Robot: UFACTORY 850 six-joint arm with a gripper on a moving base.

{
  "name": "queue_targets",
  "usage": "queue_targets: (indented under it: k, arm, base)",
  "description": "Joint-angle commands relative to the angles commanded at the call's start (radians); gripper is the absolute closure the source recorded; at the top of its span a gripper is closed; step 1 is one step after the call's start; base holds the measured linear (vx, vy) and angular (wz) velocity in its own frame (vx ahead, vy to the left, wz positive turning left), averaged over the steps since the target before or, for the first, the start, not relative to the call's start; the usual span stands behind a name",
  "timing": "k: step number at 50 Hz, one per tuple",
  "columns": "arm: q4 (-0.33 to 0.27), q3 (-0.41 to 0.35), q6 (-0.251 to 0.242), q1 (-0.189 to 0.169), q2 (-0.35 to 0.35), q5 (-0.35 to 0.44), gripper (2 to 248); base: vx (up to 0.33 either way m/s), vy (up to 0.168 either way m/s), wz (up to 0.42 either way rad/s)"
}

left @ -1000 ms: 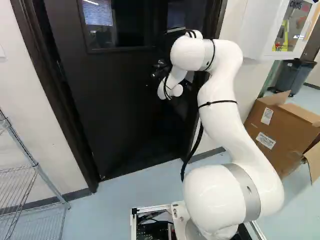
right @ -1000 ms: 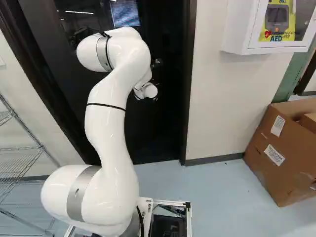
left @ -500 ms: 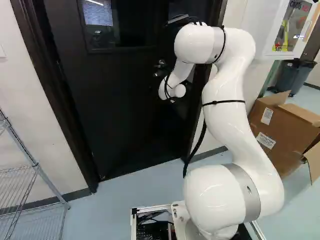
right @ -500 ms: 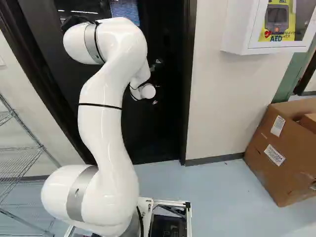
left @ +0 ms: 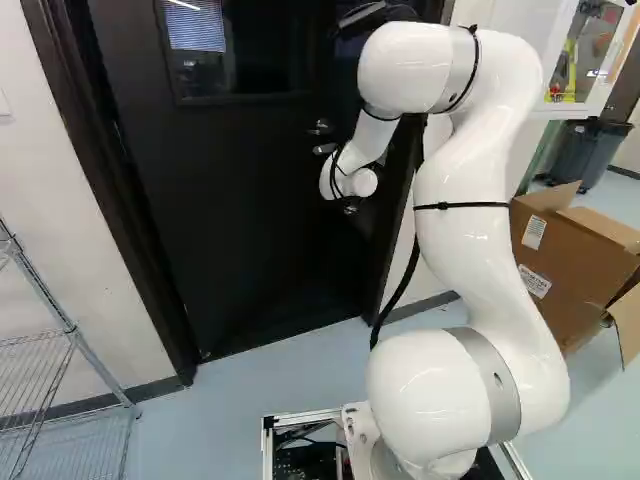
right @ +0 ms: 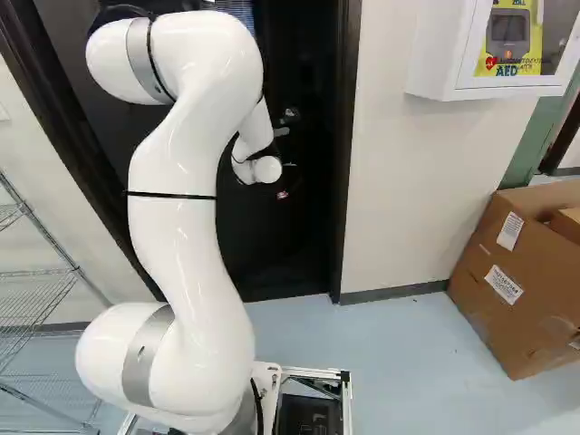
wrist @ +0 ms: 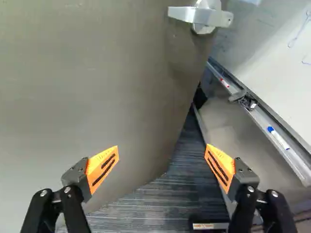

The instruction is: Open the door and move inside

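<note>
The dark door (left: pixel 250 220) stands ahead in both base views. Its silver lever handle (left: pixel 325 149) shows just above the arm's wrist, with a round lock over it. My gripper (right: pixel 286 180) is barely visible, dark against the door below the handle. In the wrist view the gripper (wrist: pixel 162 148) is open, nothing between its orange pads. The door face (wrist: pixel 97 82) lies beneath one finger, and the lever (wrist: pixel 199 16) is ahead, apart from both fingers. Beyond the door's edge a gap shows striped carpet (wrist: pixel 160 206). How far the door stands open I cannot tell.
The dark door frame (right: pixel 346 163) borders the wall. A wire shelf (left: pixel 70 350) stands left, a cardboard box (right: pixel 521 281) right, under a white AED cabinet (right: pixel 489 54). Past the gap are a whiteboard (wrist: pixel 282 63) and its marker tray (wrist: pixel 262 119).
My upper arm has drawn back toward the base and its top joint looks larger in both base views. More of the handle now shows in the left base view. The base has not moved.
</note>
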State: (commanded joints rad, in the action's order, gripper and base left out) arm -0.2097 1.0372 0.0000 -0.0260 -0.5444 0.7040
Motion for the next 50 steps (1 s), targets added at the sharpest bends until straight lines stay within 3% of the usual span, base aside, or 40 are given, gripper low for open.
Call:
queue_targets:
  k: [50]
  arm:
    - [0.302, -0.278, 0.0, -0.022, 0.216, -0.144, 3]
  base:
    - [0.0, 0.0, 0.0]
